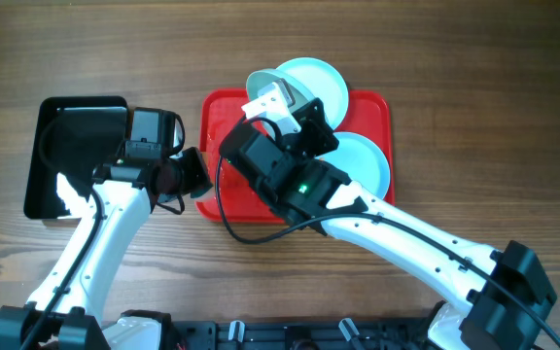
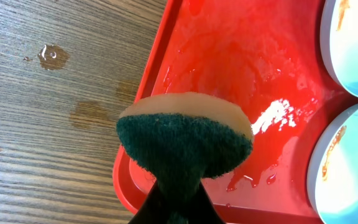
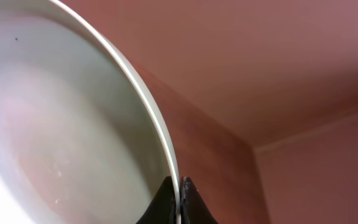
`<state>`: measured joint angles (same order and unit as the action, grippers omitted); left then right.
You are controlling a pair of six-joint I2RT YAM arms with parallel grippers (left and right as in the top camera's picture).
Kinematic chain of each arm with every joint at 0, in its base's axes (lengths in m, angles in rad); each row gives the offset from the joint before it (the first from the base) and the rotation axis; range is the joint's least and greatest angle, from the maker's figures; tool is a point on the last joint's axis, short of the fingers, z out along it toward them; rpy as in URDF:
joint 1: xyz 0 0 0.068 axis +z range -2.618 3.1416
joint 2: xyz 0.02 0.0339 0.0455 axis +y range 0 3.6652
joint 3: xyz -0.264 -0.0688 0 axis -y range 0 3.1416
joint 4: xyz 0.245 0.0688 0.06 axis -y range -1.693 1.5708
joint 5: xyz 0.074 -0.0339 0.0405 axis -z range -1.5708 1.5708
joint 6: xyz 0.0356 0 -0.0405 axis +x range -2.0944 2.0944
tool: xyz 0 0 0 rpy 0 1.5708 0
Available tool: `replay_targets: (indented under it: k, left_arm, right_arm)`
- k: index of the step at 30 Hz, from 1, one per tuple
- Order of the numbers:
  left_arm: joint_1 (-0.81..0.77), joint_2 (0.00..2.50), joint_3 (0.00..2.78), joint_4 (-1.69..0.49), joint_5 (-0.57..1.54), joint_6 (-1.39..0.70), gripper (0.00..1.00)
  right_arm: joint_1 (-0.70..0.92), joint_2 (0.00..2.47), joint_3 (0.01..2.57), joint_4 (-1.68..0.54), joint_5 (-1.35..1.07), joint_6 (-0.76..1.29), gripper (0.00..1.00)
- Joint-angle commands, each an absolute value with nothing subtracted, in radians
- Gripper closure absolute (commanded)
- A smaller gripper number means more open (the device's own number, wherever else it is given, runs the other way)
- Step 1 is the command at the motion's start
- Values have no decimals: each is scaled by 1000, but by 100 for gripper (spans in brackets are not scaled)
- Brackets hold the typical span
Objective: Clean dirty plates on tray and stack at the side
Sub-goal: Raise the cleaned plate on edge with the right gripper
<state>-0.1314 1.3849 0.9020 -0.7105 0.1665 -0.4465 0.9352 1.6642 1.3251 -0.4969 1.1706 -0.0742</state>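
Plates: three, centre of frame.
Held plate (image 1: 261, 84): one, tilted, rim pinched by right gripper (image 3: 179, 198).
Flat plates (image 1: 327, 83): two, on one red tray (image 1: 214, 112).
Left gripper (image 2: 178, 196): clenched on one sponge (image 2: 185, 137).

Three plates (image 1: 319, 83), one red tray (image 1: 372, 109), one black tray (image 1: 76, 126), one sponge (image 2: 185, 140), two arms (image 1: 406, 238).

We are looking down on a dark brown wooden table (image 1: 474, 117), its grain running left to right. We are seeing a water droplet (image 2: 53, 55) and a damp patch (image 2: 92, 114) on it. From the right wrist we are seeing pinkish-brown room surfaces (image 3: 278, 62) meeting at seams.
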Motion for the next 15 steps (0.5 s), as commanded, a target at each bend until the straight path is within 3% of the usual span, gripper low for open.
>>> replay_targets:
  k: [1, 6, 15]
  left_arm:
    - [-127, 1375, 897, -702, 183, -426, 96]
    - [-127, 1375, 897, -698, 183, -426, 96]
    - [-127, 1375, 897, -696, 183, -426, 96]
  right_arm:
    - [940, 1647, 1350, -426, 1288, -215, 96]
    - [952, 1647, 1350, -349, 1287, -324, 96]
    - [986, 1647, 1350, -302, 1287, -337, 96]
